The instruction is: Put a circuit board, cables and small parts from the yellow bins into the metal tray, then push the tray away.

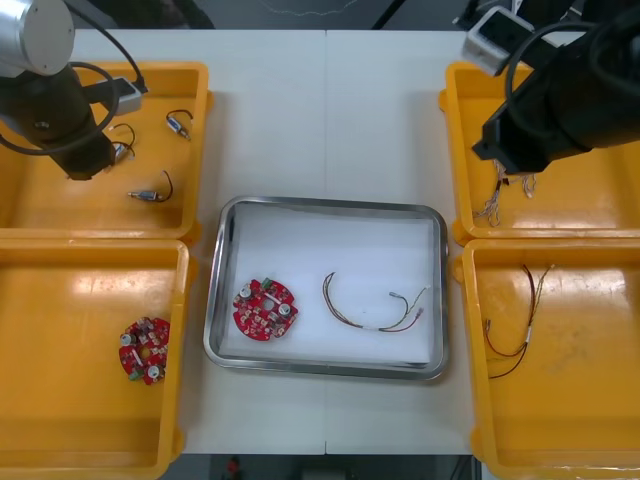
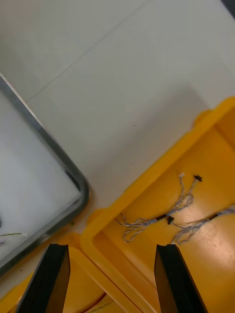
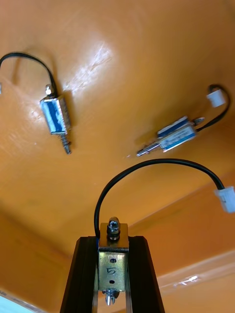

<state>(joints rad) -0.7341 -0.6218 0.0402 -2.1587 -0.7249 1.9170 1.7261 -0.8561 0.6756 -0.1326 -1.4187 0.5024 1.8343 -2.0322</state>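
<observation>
Clamping a small metal part, left gripper has metal tray at four o'clock in the front view; right gripper spread over yellow bin.

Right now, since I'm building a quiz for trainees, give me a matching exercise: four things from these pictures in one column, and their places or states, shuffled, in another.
Things
1. left gripper
2. right gripper
3. twisted blue and white cables
4. circuit board nearer the table's middle

Places or states
A. in the metal tray
B. open
C. shut on a small metal part
D. in the far right yellow bin

Pairs: 1-C, 2-B, 3-D, 4-A.
</observation>
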